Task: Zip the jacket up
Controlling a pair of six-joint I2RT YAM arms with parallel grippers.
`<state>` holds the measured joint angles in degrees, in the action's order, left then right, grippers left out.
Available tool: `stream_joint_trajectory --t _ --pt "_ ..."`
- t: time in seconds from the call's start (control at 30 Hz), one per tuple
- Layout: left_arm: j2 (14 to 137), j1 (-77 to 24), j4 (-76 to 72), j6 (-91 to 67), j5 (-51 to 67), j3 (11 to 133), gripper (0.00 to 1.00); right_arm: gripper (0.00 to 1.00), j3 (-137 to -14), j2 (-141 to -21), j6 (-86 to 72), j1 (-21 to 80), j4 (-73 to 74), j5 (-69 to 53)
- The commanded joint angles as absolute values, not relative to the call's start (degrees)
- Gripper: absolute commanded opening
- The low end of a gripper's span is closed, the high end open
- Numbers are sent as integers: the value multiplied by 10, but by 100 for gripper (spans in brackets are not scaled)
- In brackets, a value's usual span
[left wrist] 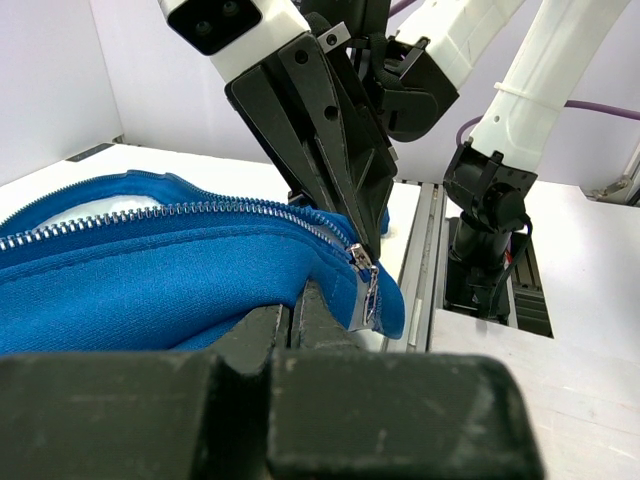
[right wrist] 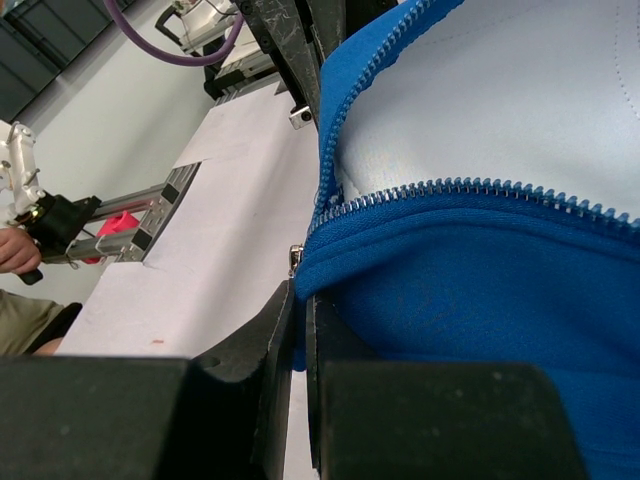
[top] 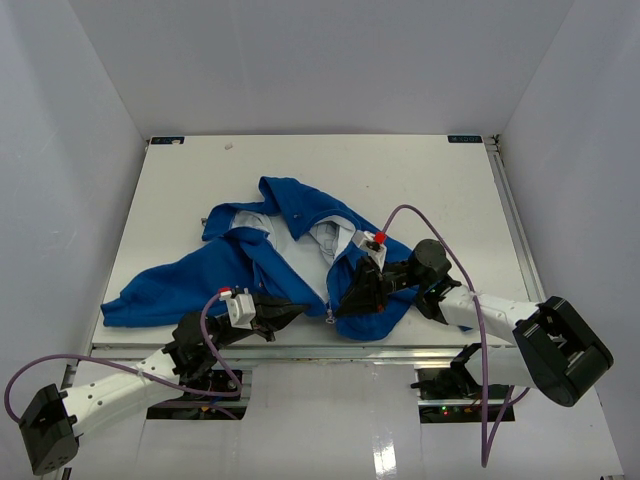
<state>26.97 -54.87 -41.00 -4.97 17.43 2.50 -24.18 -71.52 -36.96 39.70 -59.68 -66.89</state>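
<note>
**Desk:** Where does the jacket (top: 190, 285) lie?
**Photographer:** Rumpled on the worktop's (top: 430, 190) near half, with the zipper (left wrist: 200, 210) running from the hem (left wrist: 388, 308) at 6 o'clock toward 12.
**Desk:** Which arm is nearer the slider (left wrist: 364, 272)?
**Photographer:** The right. The left gripper (top: 298, 311) clamps the hem at its 9 o'clock; the right gripper (top: 340, 310) pinches the hem at 3, just beside it.

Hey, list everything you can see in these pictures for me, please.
jacket: one, bright blue with pale lining, spread toward the table's near edge
zipper: one, silver teeth, mostly undone, slider low by the hem
table: one, white, under the jacket
cables: two, purple, one along each arm
left fingers: black, shut on the jacket hem
right fingers: black, shut on the jacket beside the slider
</note>
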Motion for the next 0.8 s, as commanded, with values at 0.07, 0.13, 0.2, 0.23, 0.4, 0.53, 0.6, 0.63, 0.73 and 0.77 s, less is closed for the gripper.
stream_joint_trajectory --t 0.07,0.13,0.2,0.23,0.4,0.53,0.6,0.63,0.73,0.77 --pt "270 -548 -440 -51 192 -42 0 8 -243 -727 -392 396 -660 -675" --pt "270 -548 -440 -51 192 -42 0 8 -244 -730 -398 395 -665 -673" --pt "270 -548 -440 -51 193 -42 0 8 -245 -734 -404 395 -674 -672" --pt "269 -548 -441 -51 194 -42 0 8 -246 -736 -407 395 -678 -671" --pt "270 -548 -442 -51 200 -43 0 8 -250 -742 -413 394 -682 -664" --pt "278 -548 -444 -50 208 -41 0 8 -255 -744 -416 393 -684 -662" --pt "282 -548 -446 -50 213 -40 0 8 -258 -745 -419 392 -683 -661" --pt "285 -548 -446 -50 217 -39 0 8 -260 -745 -420 391 -682 -661" --pt "295 -548 -448 -51 224 -37 0 8 -261 -744 -421 388 -683 -661" --pt "298 -548 -448 -51 224 -36 0 8 -262 -744 -422 388 -683 -661"
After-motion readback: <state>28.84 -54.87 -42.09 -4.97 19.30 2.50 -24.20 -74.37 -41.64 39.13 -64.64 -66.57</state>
